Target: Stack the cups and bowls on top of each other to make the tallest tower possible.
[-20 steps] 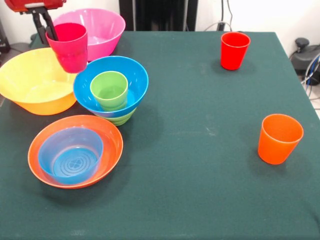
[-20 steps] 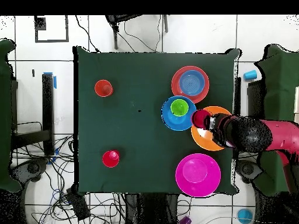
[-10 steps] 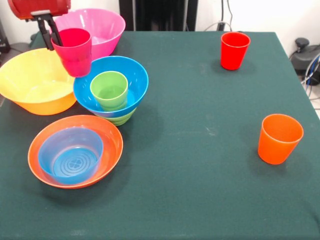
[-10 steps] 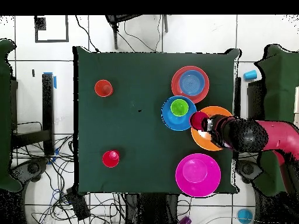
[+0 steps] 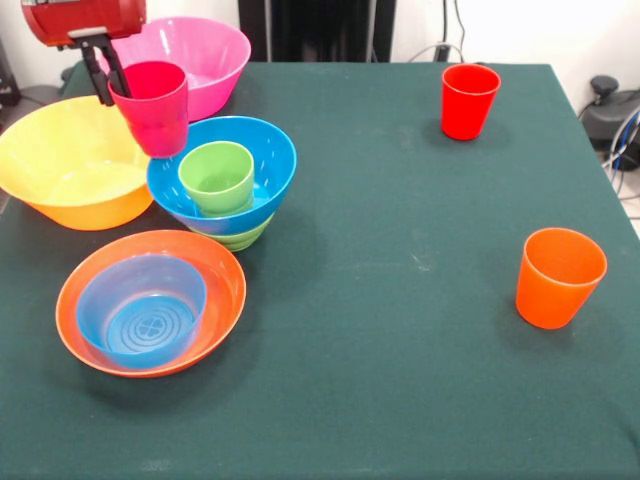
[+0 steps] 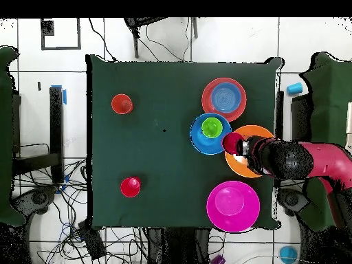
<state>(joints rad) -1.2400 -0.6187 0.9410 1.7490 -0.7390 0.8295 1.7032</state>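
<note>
Tabletop: hand (image 5: 108,75) gripping magenta-pink cup (image 5: 153,107)

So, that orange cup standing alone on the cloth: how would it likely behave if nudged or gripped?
The orange cup looks like thin glossy plastic, so probably light and a bit slippery to grip. It narrows toward its base, so a high push would likely tip it rather than slide it. On its side it would probably roll in a curve.

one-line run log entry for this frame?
claw: shut on magenta cup | cup: airborne, beside blue bowl | green cup: in blue bowl
</note>
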